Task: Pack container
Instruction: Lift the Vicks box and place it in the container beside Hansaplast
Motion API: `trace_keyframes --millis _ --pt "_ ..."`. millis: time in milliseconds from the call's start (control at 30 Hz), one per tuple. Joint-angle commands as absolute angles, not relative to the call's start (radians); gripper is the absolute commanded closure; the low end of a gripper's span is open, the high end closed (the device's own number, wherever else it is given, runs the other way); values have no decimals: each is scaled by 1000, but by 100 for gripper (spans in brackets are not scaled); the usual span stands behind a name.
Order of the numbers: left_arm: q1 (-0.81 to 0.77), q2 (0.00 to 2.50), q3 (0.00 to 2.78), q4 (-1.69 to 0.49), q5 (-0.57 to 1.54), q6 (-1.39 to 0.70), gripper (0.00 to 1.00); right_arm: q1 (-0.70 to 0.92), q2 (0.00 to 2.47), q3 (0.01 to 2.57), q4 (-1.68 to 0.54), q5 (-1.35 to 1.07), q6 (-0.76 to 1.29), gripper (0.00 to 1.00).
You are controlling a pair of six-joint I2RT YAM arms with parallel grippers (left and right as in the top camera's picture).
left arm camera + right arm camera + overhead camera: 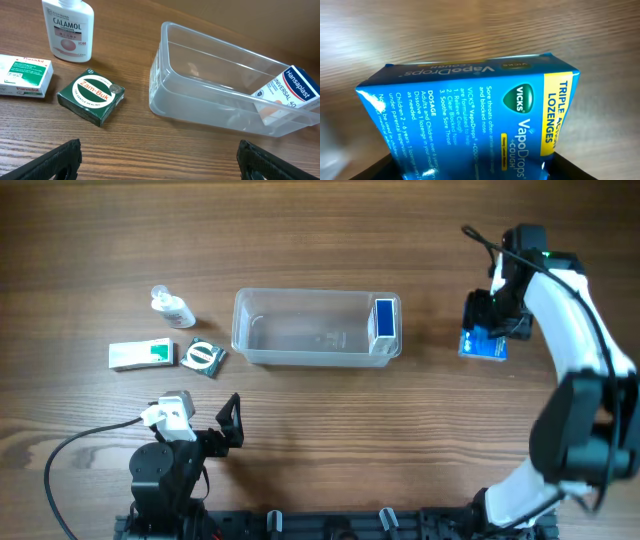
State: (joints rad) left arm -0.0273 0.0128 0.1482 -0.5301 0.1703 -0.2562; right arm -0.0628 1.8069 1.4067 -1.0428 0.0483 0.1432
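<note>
The clear plastic container (300,293) lies in the middle of the table; it also shows in the left wrist view (200,97). A blue and white Hansaplast box (383,322) stands inside it at its right end, seen through the wall in the left wrist view (287,92). My right gripper (492,320) is to the right of the container, shut on a blue Vicks VapoDrops box (470,120), which shows from overhead (483,346) near the table. My left gripper (232,425) is open and empty in front of the container, with only wood between its fingers (160,160).
Left of the container are a small Calamol bottle (172,307) (68,27), a green Zam-Buk box (202,357) (91,96) and a white and green box (141,354) (22,75). A cable loops along the front left edge.
</note>
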Motion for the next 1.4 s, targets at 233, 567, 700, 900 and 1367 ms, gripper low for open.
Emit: trace_keyframes --millis 233,567,700,900,1367 --pt "-31 3 146 -527 175 -243 0 461 1451 1404 -992 101 566 42" --pt "-31 3 146 -527 175 -243 0 707 1626 1404 -812 293 729 41" --pt "-31 3 146 -527 175 -243 0 679 1715 1404 -757 292 719 41" --pt "-31 3 146 -527 175 -243 0 625 1794 1404 -714 315 684 40" --pt "-31 3 146 -527 174 -243 0 605 1863 1404 -766 231 625 40"
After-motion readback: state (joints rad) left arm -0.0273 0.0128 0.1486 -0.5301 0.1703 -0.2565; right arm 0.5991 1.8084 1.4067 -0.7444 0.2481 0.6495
